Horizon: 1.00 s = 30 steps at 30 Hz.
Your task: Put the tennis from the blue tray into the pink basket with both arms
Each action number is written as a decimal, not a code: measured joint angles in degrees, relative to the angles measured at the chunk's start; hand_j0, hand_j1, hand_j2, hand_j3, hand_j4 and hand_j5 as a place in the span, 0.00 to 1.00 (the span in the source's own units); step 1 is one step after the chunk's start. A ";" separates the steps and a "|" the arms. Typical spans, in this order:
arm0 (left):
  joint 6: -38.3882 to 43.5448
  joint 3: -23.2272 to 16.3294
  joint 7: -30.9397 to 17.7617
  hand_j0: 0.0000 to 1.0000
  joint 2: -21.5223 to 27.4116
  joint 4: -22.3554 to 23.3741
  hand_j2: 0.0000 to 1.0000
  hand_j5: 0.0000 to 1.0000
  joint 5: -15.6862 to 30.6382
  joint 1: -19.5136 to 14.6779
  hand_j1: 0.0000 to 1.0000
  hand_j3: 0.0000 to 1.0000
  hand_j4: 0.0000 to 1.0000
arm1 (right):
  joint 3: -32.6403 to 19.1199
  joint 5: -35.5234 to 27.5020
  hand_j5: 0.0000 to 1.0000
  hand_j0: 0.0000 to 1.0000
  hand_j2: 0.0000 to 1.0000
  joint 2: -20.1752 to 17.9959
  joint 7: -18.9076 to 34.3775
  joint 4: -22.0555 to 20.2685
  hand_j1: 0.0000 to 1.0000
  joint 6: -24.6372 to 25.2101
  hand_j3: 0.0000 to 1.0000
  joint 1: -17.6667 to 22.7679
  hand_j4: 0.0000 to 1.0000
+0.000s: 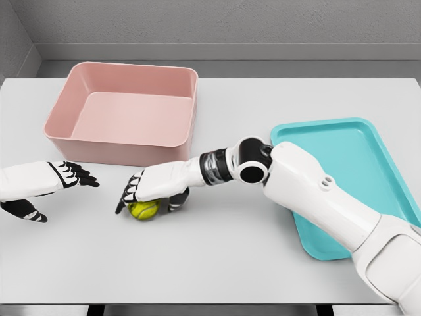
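Yellow-green tennis ball (144,210) on the white counter (217,257) before the pink basket (125,113), grasped from above by right hand (154,187); left hand (62,176) nearby, fingers released; blue tray (368,158) right.

My right hand (154,187) lies over the ball (144,210), so its top is hidden and only the lower half shows; I cannot tell how much of the palm touches it. My right arm covers the tray's (358,141) 9 o'clock edge and runs out of view at 5 o'clock. My left arm is cut off at 9 o'clock. The basket's (125,112) near wall hides the bench (217,263) behind it.
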 measured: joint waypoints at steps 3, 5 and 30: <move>0.00 0.00 0.00 1.00 0.00 0.00 1.00 1.00 0.01 0.00 1.00 1.00 1.00 | -2.53 -0.24 1.00 1.00 1.00 -2.46 0.01 -5.80 1.00 -0.01 1.00 0.00 1.00; 0.00 0.00 0.00 1.00 -0.02 0.00 1.00 1.00 -0.01 0.00 1.00 1.00 1.00 | -5.08 -0.50 1.00 1.00 1.00 -5.19 0.01 -11.15 1.00 -0.01 1.00 0.44 1.00; 0.00 -0.26 -0.63 1.00 -14.49 -0.21 1.00 1.00 -10.47 -3.34 1.00 1.00 1.00 | -71.00 -17.14 1.00 1.00 1.00 -22.16 0.02 -23.86 1.00 0.00 1.00 44.56 1.00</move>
